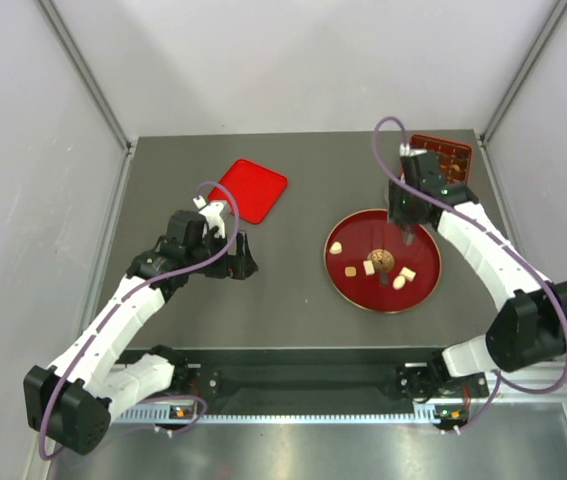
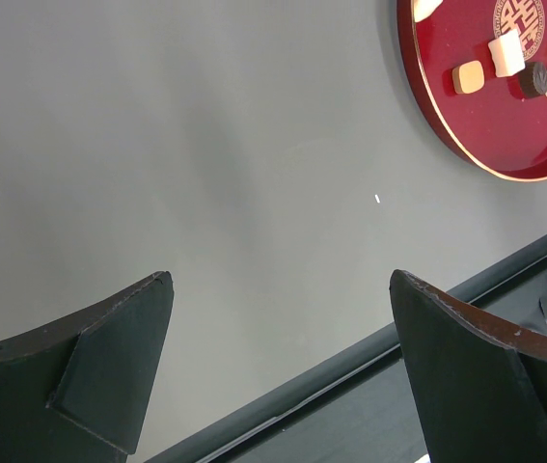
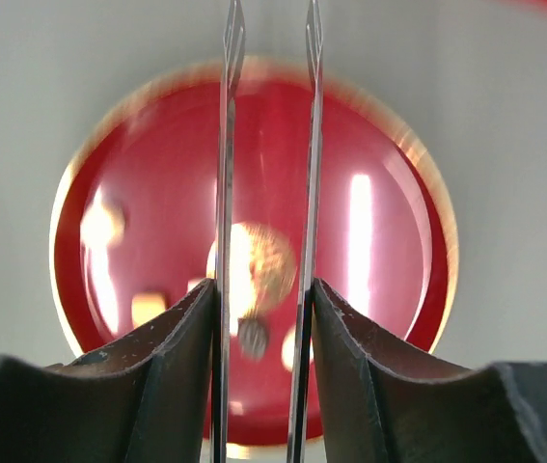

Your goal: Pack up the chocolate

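Several small pieces of chocolate lie on the round red plate: a cream one, a tan one, a dark one and a cream one. My right gripper hovers over the plate's far side, shut on thin metal tongs. The tong blades stand apart with nothing between them. Below them the blurred plate and the dark piece show. My left gripper hovers open over the table left of the plate, holding nothing. Its view catches the plate, a tan piece and a dark piece.
A red compartment box stands at the back right corner, just behind my right wrist. A red square lid lies flat at the back, left of centre. The table's front rail runs just below my left fingers.
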You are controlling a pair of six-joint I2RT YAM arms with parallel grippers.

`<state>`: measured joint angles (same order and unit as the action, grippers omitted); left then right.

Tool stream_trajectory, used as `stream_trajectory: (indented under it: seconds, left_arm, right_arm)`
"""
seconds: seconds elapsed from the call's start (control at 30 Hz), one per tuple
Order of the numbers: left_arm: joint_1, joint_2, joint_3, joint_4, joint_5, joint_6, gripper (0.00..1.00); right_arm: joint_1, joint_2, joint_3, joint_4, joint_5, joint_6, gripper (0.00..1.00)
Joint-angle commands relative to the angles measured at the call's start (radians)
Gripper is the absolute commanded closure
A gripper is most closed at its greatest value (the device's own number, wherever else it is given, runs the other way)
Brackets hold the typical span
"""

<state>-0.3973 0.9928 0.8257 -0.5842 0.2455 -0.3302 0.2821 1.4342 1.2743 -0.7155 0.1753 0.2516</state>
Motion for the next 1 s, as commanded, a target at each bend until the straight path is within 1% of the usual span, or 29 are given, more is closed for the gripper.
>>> stream_trajectory:
  seconds: [0.0,0.13,0.33,0.53,0.73,0.97]
  left_arm:
    - [-0.003,-0.013,-0.003,0.026,0.001,0.003,0.01]
    - [-0.003,-0.006,-0.003,0.026,0.000,0.005,0.01]
    - [-0.003,-0.003,-0.003,0.023,-0.006,0.003,0.01]
    - [-0.003,-0.005,-0.003,0.021,-0.008,0.002,0.01]
    - [-0.003,-0.003,-0.003,0.024,-0.003,0.002,0.01]
    - [-0.003,-0.002,-0.003,0.024,-0.003,0.002,0.01]
  right_arm:
    - [0.064,-0.107,-0.078,-0.027,-0.039,0.028,0.58]
    - [0.135,-0.155,-0.179,-0.033,-0.089,0.057,0.58]
    - [0.215,-0.215,-0.285,-0.044,-0.068,0.106,0.57]
    - [0.264,-0.241,-0.332,-0.053,-0.045,0.139,0.57]
    - [0.322,-0.267,-0.342,-0.078,-0.011,0.169,0.57]
    - [0.332,-0.322,-0.332,-0.140,0.044,0.175,0.57]
